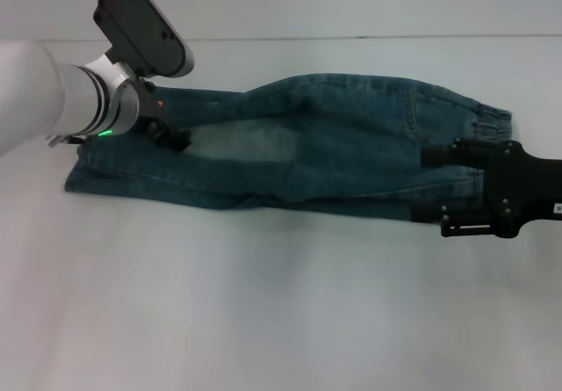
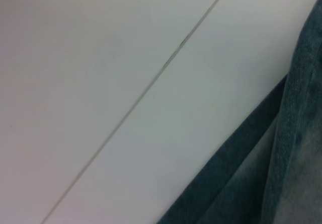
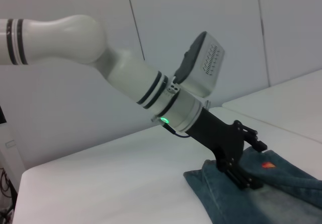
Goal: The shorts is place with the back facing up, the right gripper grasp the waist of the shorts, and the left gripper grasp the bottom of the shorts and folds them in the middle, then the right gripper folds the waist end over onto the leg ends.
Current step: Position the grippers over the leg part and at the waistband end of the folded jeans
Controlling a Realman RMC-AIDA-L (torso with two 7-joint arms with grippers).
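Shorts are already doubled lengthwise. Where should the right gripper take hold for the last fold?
Probably the gathered waistband at the shorts' right end, where the right gripper already hovers. Come in from the right, since that edge lies flat on the table and faces that arm. The left gripper is on the leg ends.

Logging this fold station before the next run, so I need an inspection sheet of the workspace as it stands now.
Surface: white table, a thin seam line across it.
Job's things: shorts lie folded lengthwise, waist toward the robot's right, leg ends toward its left.
Clutter: nothing seen.
Grippers: left gripper down on the shorts near the leg ends; right gripper open above the waist.
Cables: a short dark cable at the left wrist.
Surroundings: pale panelled wall.
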